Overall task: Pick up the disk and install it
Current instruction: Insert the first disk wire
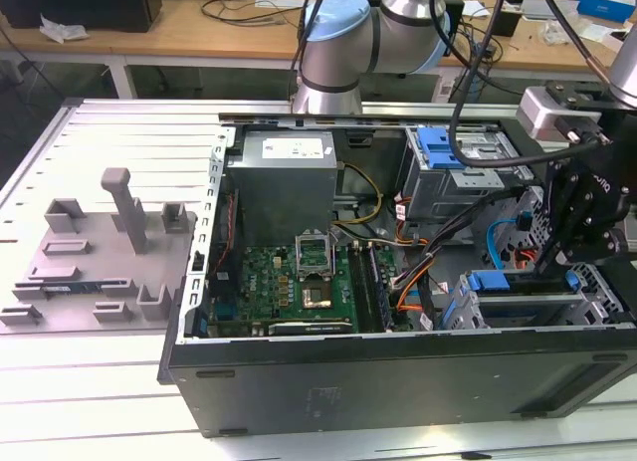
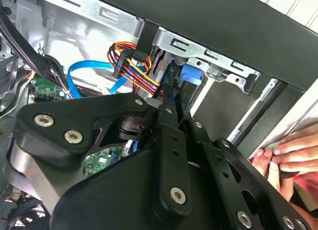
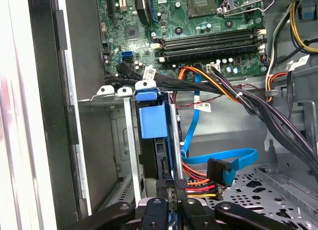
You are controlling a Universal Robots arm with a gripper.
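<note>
Disk (image 3: 152, 121) stands on edge between the metal rails of the drive cage (image 3: 128, 140), with its blue carrier bracket end just ahead of the jaws, on the side toward the motherboard (image 3: 198, 21). The computer case (image 1: 398, 391) lies on its side on the desk (image 1: 90, 411) with its panel off, probably so that the arm (image 1: 338, 53) can reach straight down into the cage. In the exterior view the disk (image 1: 496, 280) shows as a dark strip under the jaws, with blue carrier pieces at its two ends. The edge-on pose matches the slot, so the rails appear to guide the carrier and keep it from tipping. The jaws are drawn narrow and pinch the thin upper edge of the disk. In the first wrist view a sliver of blue shows between them, which I take as a firm hold, not a mere touch. A power cable (image 3: 201, 190) with red, yellow and orange wires runs just beside the jaws, and a blue data cable (image 3: 223, 155) loops a little farther off; neither looks trapped. In the second wrist view a person's two hands are together beyond the case, well apart from the jaws and seemingly holding a small thing.
</note>
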